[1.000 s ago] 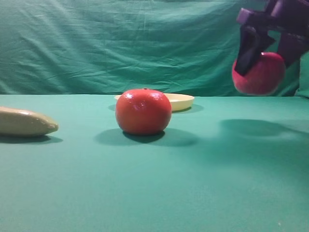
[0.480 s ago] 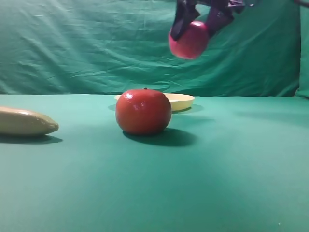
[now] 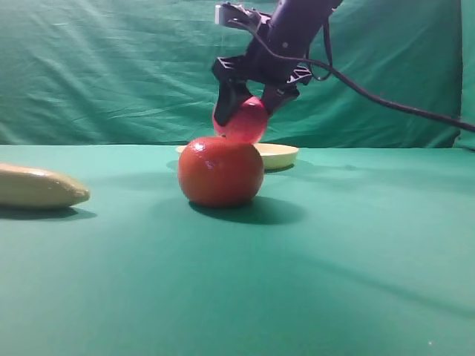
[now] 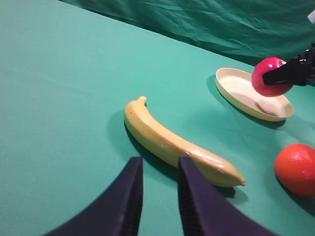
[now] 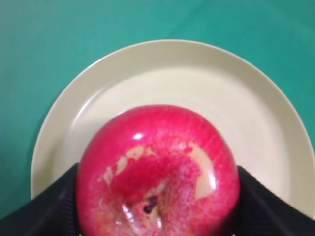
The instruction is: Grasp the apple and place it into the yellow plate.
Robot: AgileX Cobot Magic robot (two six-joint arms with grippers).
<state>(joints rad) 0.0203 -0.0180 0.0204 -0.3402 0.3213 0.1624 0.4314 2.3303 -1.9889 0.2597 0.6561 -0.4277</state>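
Note:
The crimson apple hangs between the dark fingers of my right gripper, which is shut on it. It hovers just above the pale yellow plate, behind the orange-red fruit. Looking down in the right wrist view, the apple fills the lower middle over the plate, with a finger on each side. In the left wrist view the apple casts a shadow into the plate. My left gripper stands low over the cloth by the banana, its fingers a little apart with nothing between them.
An orange-red round fruit sits in front of the plate. A tan banana lies at the left. The right arm's cable trails to the right. A green backdrop hangs behind the green tabletop.
My right gripper carried the apple from the far right up and leftward, then down to just over the yellow plate. The fruit, banana and plate stayed put.

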